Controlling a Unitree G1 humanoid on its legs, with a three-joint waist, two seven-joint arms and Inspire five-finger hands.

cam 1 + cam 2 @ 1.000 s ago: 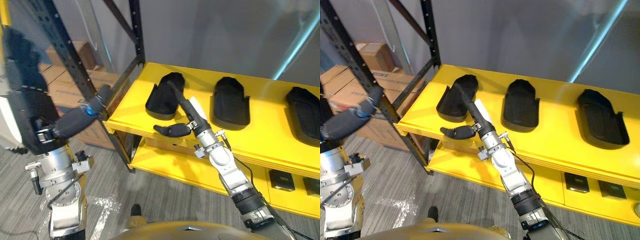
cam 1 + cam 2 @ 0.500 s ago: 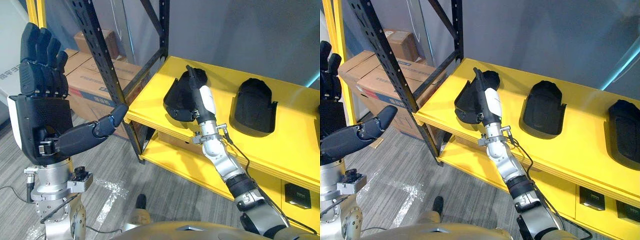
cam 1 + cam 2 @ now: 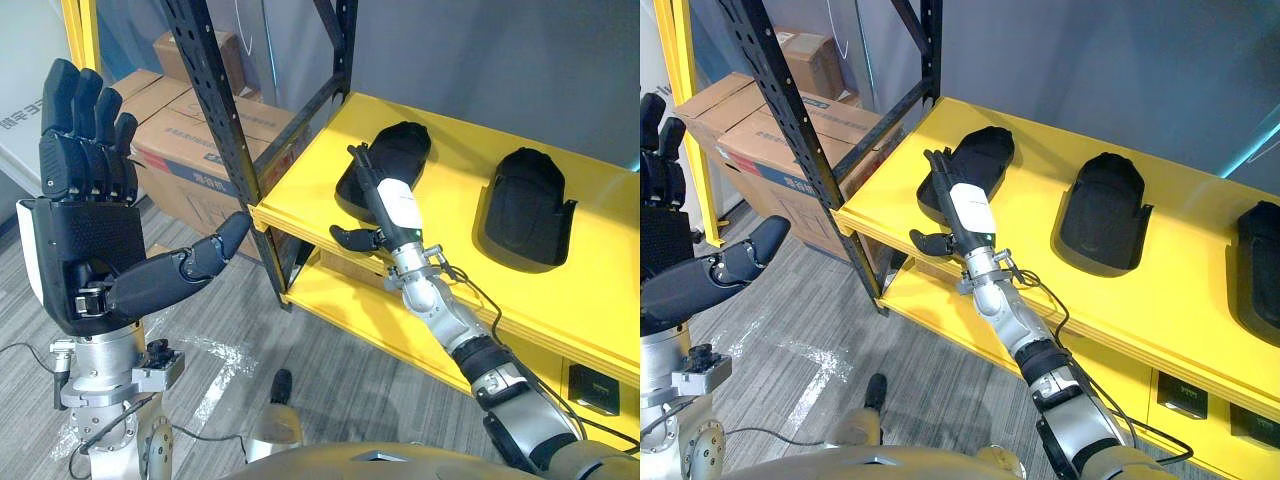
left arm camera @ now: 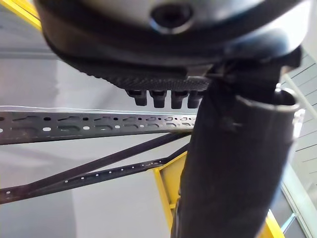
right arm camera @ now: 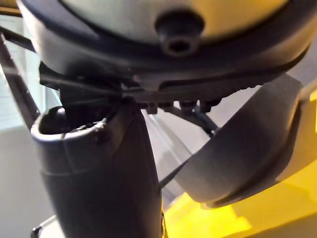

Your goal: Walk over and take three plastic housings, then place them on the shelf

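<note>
Reaching with straight fingers (image 3: 365,172) pressed together, laid along the near side of the leftmost housing (image 3: 400,145), pinching nothing; real contact or just overlap hard to tell from the head views. Thumb (image 3: 350,238) stuck out sideways just inside the shelf's front edge, curled on nothing. Right hand (image 3: 397,208) flat and slim with a white cover on its back, arm coming up from below the front edge.

Judging the step as finishing off that leftmost housing near the shelf's left front corner: letting go or squaring it up. Doing it well: keep fingers flat and together, push or withdraw along their own line, no sideways sweep that could spin the shell toward the left edge. Keep thumb clear of the front lip. Light, hollow part by the look of it, so likely to slide easily on a smooth board; go gently.

All three plastic housings lying on the yellow shelf (image 3: 300,190): leftmost by the left end, middle housing (image 3: 528,200) further along and well apart, third housing (image 3: 1262,265) at the right. Matte black moulded shells, rounded dome at the back, open top, rounded front end closed by a low wall, thin walls. Shelf board glossy yellow, flat; black perforated steel uprights (image 3: 215,110) at its left corner.

Left hand (image 3: 85,250) raised well off to the left, idle, fingers straight up side by side, thumb out, holding nothing. Cardboard boxes (image 3: 165,125) behind the uprights.
</note>
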